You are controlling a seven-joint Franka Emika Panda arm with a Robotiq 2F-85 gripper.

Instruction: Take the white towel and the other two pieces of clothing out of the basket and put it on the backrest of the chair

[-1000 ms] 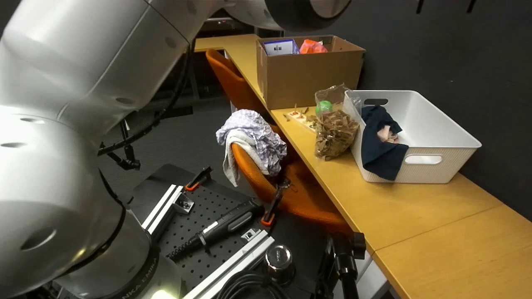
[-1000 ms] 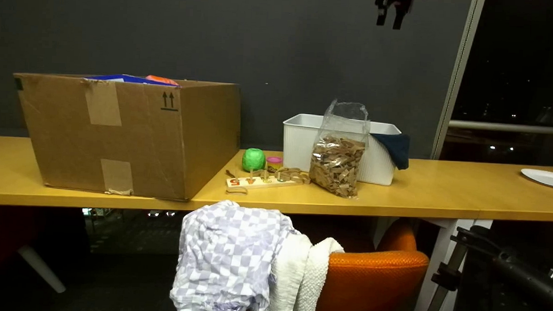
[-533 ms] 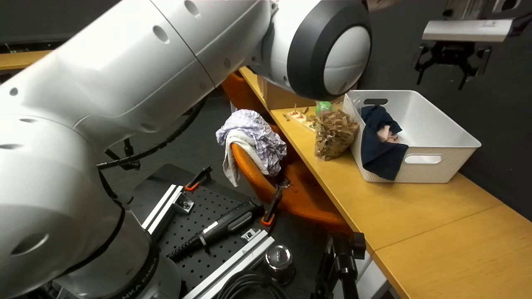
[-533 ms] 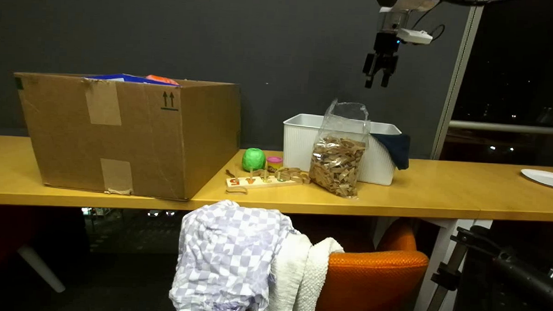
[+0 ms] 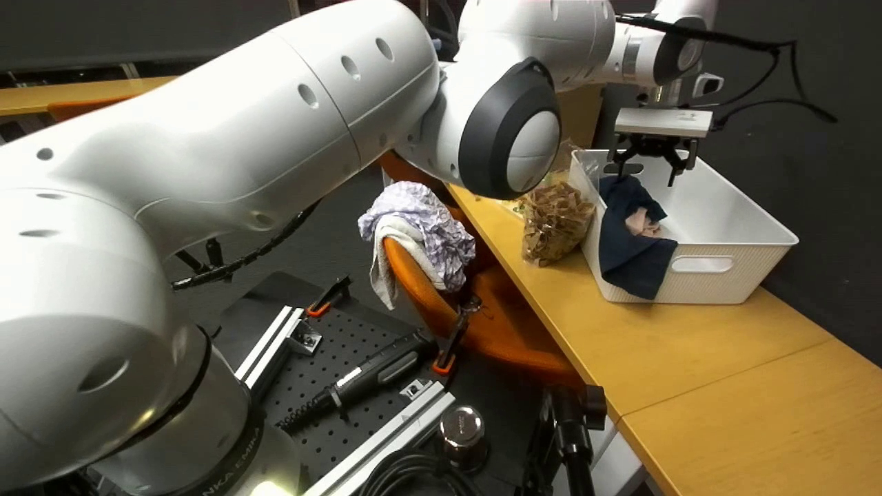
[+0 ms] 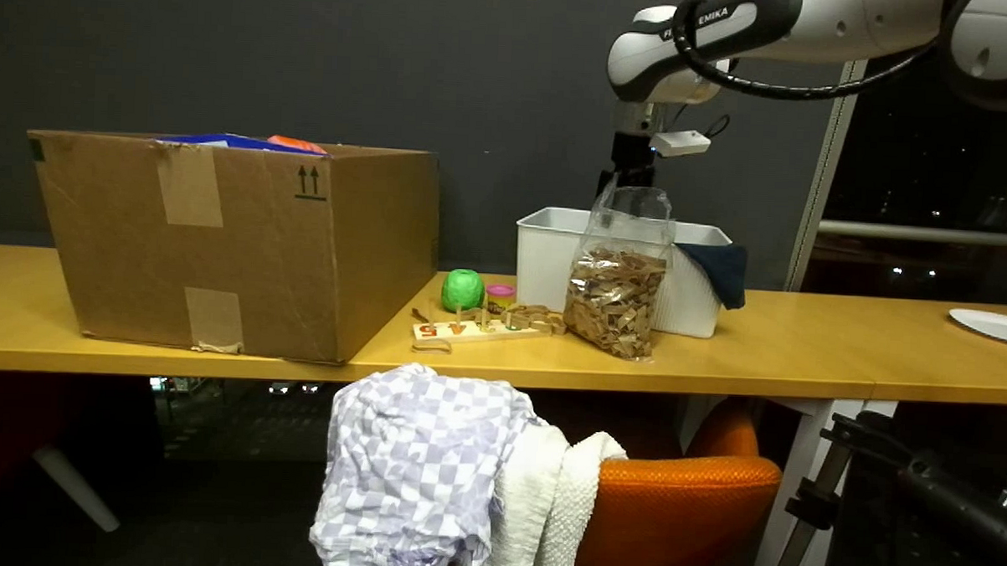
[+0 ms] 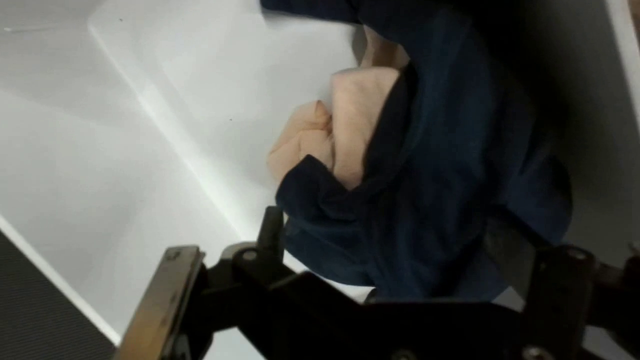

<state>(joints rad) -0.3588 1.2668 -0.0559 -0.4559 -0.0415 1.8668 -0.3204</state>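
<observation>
The white basket (image 5: 758,265) stands on the table, also in an exterior view (image 6: 542,263). A navy cloth (image 5: 630,258) with a peach patch (image 5: 642,222) lies in it and hangs over its rim; it fills the middle of the wrist view (image 7: 440,140). The white towel (image 6: 538,502) and a lilac-white checkered cloth (image 6: 422,456) hang over the backrest of the orange chair (image 6: 680,507). My gripper (image 5: 646,177) is open and empty, pointing down over the basket's far end above the navy cloth. In the wrist view its fingers (image 7: 384,217) are spread on either side of the cloth.
A clear bag of brown paper shreds (image 6: 616,299) stands against the basket. A large cardboard box (image 6: 220,248), a green ball (image 6: 462,291) and a wooden peg board (image 6: 477,331) are on the table (image 6: 803,344). A black stand (image 5: 575,434) rises near the table edge.
My gripper has come down from high above the table to over the basket, with the arm reaching out. The cloths, chair and basket have not moved.
</observation>
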